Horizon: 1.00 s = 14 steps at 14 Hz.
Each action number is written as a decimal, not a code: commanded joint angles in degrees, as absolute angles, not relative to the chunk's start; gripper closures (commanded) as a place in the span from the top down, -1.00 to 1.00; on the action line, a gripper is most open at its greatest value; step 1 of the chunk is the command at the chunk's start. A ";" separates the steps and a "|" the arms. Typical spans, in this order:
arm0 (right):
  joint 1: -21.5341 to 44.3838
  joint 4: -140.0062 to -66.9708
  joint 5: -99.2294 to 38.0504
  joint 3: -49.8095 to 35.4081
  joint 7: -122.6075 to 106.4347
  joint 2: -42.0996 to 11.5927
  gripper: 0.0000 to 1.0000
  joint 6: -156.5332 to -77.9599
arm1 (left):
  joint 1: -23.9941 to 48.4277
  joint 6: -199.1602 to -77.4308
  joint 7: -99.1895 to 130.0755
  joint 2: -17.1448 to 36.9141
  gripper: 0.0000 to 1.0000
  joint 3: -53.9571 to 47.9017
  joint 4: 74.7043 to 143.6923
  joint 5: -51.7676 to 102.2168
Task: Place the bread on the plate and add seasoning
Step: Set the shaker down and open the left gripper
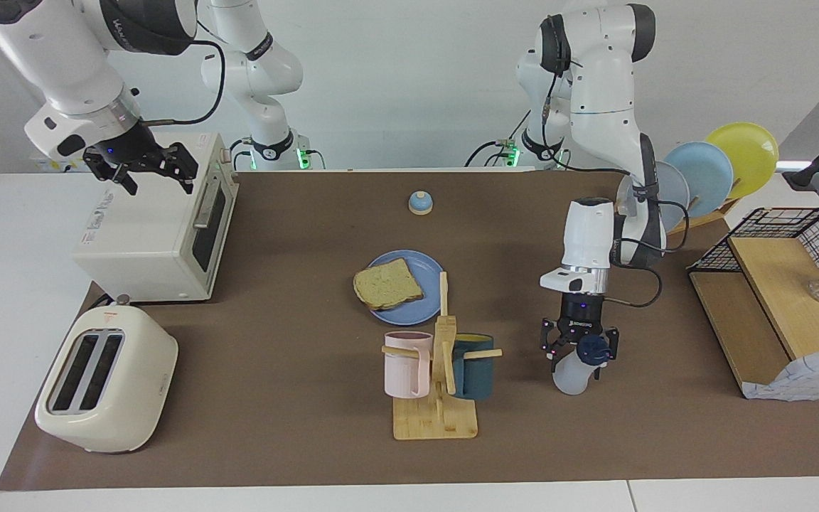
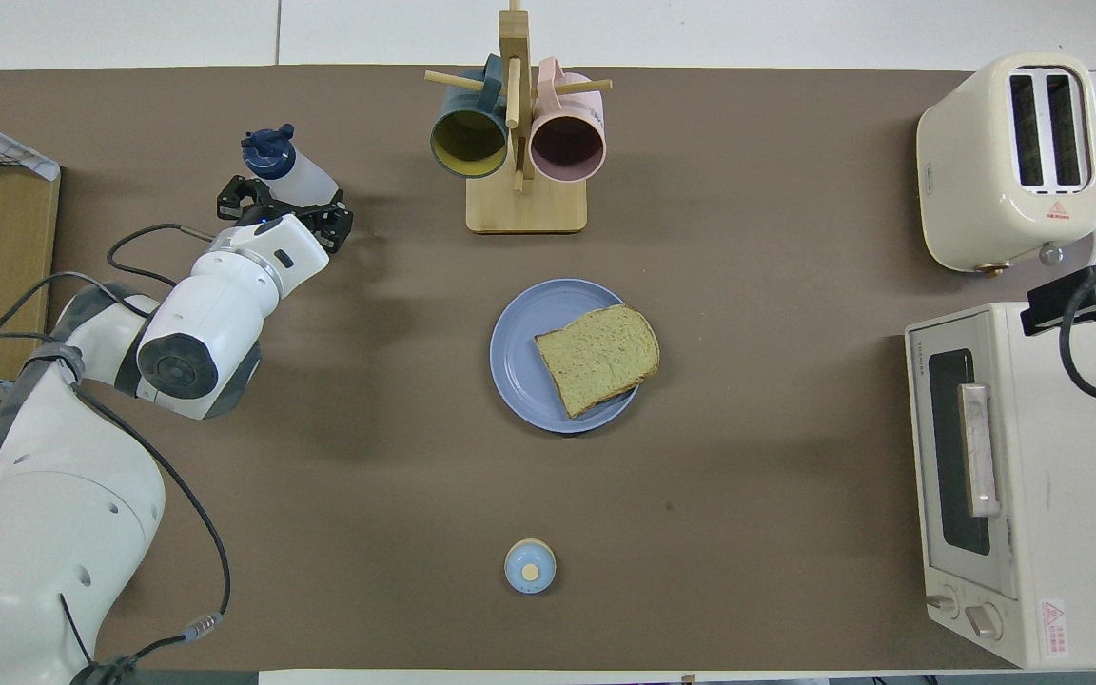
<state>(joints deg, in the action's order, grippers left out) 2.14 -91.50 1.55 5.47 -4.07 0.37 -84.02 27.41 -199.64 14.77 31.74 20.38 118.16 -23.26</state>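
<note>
Facing view: left gripper (image 1: 579, 346) spread around tilted translucent white bottle with navy cap (image 1: 577, 368), not clamped; let go and back away, leaving the bottle on the table. Right gripper (image 1: 145, 165) released, waiting above white oven (image 1: 150, 231).

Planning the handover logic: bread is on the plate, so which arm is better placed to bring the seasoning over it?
Left. The left gripper is right at the seasoning bottle, which leans tilted, while the right gripper waits over the toaster oven.
</note>
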 commanded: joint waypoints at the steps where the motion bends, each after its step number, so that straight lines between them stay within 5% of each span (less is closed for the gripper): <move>1: 1.93 -92.29 1.76 5.36 -5.10 1.23 1.00 -83.85 | 26.81 -200.48 15.38 31.64 1.00 20.65 119.09 -24.43; 3: 1.93 -92.29 1.76 5.36 -5.10 1.23 1.00 -83.85 | 26.81 -200.65 15.38 30.68 1.00 20.57 121.36 -24.43; 9: 1.93 -92.29 1.76 5.36 -5.10 1.23 1.00 -83.93 | 27.86 -198.99 14.33 16.37 1.00 20.74 136.04 -24.61; 14: 1.93 -92.29 1.76 5.36 -5.10 1.23 1.00 -83.85 | 37.52 -169.60 16.77 3.80 1.00 19.34 135.98 -23.91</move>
